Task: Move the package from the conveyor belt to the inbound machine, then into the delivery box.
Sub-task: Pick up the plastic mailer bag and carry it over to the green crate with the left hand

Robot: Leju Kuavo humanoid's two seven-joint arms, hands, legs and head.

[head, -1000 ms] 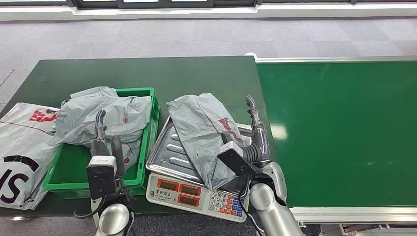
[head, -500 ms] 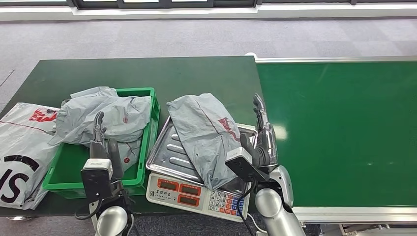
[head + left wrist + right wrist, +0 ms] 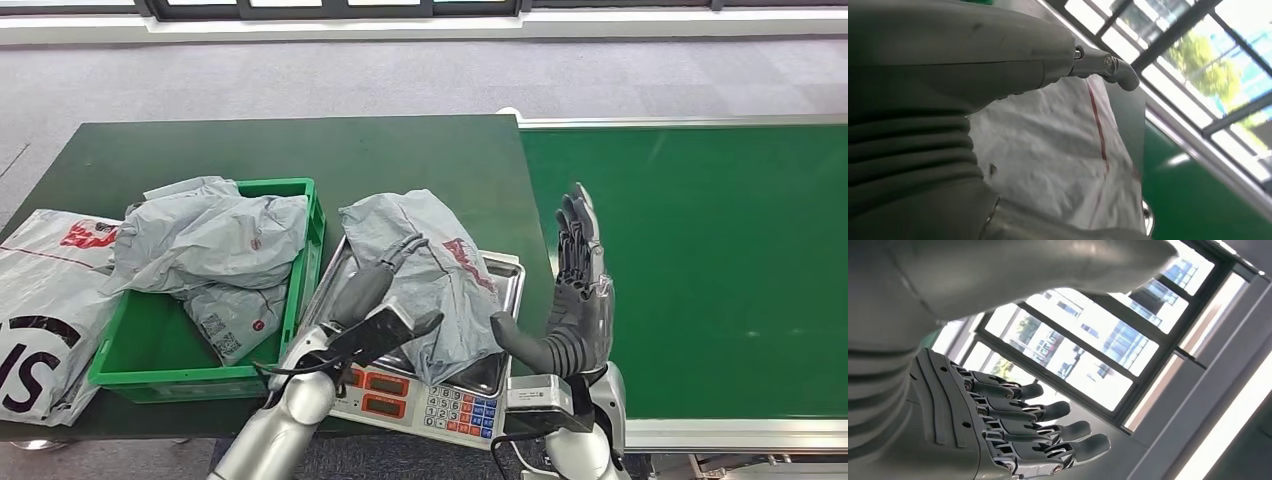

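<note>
Pkg (image 3: 425,270) sits on scale tray (image 3: 345,300), belt→machine leg done; my L hand (image 3: 385,290) spread over pkg, not gripping, R hand (image 3: 580,290) open beside tray; crate (image 3: 150,345) drop left.

Silver arms, grey ribbed wrists, dark fingers (image 3: 574,240).

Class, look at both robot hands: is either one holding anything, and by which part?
Nothing is held. The left robot hand reaches open over the grey package on the scale; the right robot hand is raised, open.
</note>
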